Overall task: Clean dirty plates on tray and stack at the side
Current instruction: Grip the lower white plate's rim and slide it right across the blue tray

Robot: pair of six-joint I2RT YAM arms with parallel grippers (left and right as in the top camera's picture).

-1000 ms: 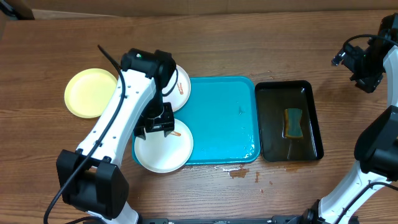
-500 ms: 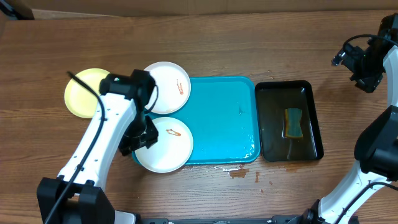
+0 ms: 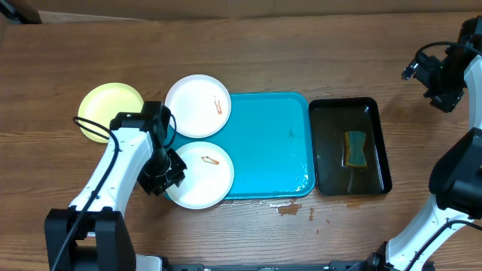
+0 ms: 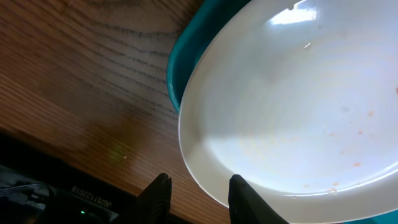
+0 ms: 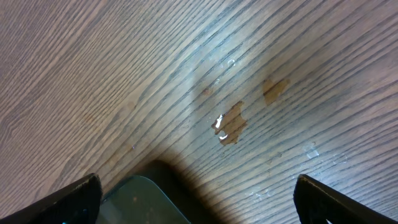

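Lower white plate (image 3: 199, 179), overhanging tray (image 3: 271, 143) at left edge: rim between close-set jaws of left gripper (image 4: 196, 190), pinch not confirmable; right gripper (image 5: 199, 202) spread wide, well apart.

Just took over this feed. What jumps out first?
The turquoise tray mid-table, with two orange-smeared white plates overlapping its left edge: the far plate and the near plate. The left gripper straddles the near plate's rim, jaws apart. Right of the tray, a black tray holds a sponge.
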